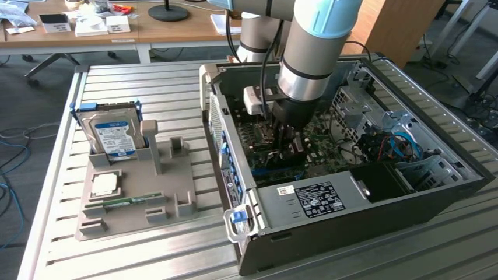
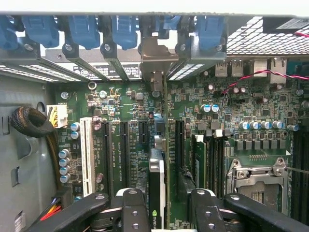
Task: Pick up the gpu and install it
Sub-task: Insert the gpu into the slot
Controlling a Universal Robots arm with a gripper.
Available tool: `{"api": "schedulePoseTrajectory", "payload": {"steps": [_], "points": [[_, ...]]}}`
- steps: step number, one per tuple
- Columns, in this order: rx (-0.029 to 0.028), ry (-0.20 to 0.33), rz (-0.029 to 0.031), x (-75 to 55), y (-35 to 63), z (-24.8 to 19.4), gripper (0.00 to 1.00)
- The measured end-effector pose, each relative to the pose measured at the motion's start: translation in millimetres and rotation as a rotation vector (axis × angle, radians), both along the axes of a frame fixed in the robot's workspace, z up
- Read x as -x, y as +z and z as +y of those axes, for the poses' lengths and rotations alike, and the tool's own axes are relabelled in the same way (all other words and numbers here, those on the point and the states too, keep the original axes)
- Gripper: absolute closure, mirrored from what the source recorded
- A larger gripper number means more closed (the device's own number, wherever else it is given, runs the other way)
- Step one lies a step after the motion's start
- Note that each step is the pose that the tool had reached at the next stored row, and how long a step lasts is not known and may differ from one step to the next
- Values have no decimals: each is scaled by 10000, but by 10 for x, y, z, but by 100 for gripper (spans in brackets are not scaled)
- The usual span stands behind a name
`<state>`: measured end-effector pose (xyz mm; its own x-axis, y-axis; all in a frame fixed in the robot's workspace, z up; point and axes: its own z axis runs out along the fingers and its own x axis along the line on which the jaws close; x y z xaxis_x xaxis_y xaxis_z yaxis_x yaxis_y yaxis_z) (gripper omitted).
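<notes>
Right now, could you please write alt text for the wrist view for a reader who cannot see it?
The gripper is part open around the gpu, which stands edge-on above the green motherboard inside the computer case, in line with its expansion slots. Blue clips line the case's rear edge.

The gpu [image 2: 156,188] stands on edge inside the open case [image 1: 435,192], seen edge-on as a thin card with a black heatsink edge, running over the motherboard [image 2: 231,111] between the expansion slots. Its silver bracket [image 2: 153,60] reaches the row of slot openings at the case's rear wall. The gripper [image 2: 161,208] fingers stand part open on both sides of it.
</notes>
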<state>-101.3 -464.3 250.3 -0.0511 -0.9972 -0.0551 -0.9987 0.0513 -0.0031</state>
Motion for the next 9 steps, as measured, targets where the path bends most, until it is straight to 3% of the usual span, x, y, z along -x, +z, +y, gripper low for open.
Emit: {"api": "schedulePoseTrajectory", "payload": {"steps": [6,9], "points": [[0,0,0,0,0,0,60],[7,0,2,0,2,-1,67]]}}
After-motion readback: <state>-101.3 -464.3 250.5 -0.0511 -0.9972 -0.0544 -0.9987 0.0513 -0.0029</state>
